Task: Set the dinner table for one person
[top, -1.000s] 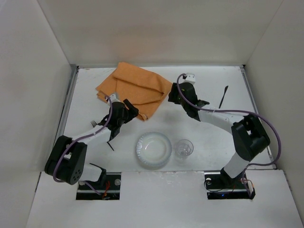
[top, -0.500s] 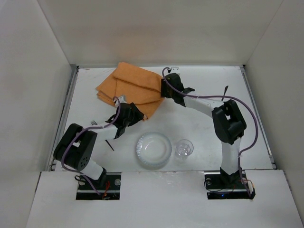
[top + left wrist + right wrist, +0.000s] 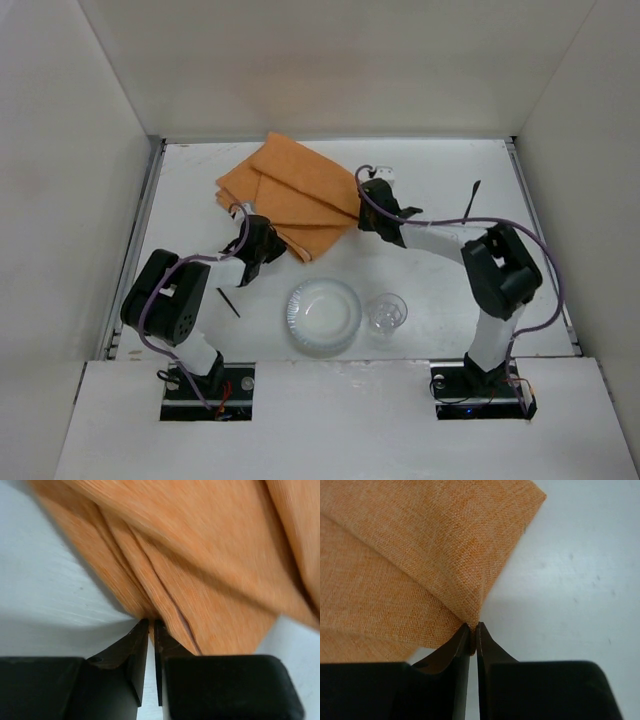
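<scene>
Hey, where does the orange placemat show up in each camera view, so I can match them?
Top external: the orange placemat lies loosely folded at the far centre-left, between the two grippers.
Left wrist: it fills the upper picture, with a folded edge pinched in the left gripper.
Right wrist: it fills the upper left, with a corner pinched in the right gripper.
Shared landmark: the white dinner table, visible beside the cloth everywhere.

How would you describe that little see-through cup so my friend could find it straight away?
Look at the large white tabletop, near its front edge. A round white plate lies there, and the small clear plastic cup stands just right of it. It alone is transparent; the rest is white, orange or black.
</scene>
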{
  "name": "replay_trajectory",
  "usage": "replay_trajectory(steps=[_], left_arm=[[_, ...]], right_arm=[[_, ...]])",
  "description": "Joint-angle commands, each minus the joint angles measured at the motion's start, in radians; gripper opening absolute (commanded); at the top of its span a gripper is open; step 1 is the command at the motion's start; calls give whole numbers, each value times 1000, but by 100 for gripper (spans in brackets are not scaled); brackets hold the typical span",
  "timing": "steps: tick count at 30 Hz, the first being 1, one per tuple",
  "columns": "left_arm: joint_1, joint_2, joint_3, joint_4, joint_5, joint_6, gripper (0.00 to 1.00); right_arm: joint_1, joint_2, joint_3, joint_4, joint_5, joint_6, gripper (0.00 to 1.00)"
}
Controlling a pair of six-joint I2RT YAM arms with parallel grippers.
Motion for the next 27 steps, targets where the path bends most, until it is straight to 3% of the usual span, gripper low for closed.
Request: replay_trajectory(steps=[1, 5, 9, 14, 19, 27], left_arm=[[38, -19, -34, 10, -67, 9, 8], [92, -47, -59, -16, -77, 5, 8], [91, -102, -73, -26, -80, 3, 13], [40, -218, -89, -97, -89, 37, 36], [-33, -246, -68, -201, -90, 85, 55], [-107, -147, -39, -218, -32, 69, 59]], right_arm=[[36, -182, -158, 54, 18, 81, 14], [105, -285, -269, 53, 16, 105, 19], [141, -310, -272, 44, 47, 74, 48], [177, -338, -238, 18, 156, -27, 67], [200, -321, -220, -21, 228, -98, 75], [211, -230, -131, -81, 236, -204, 78]])
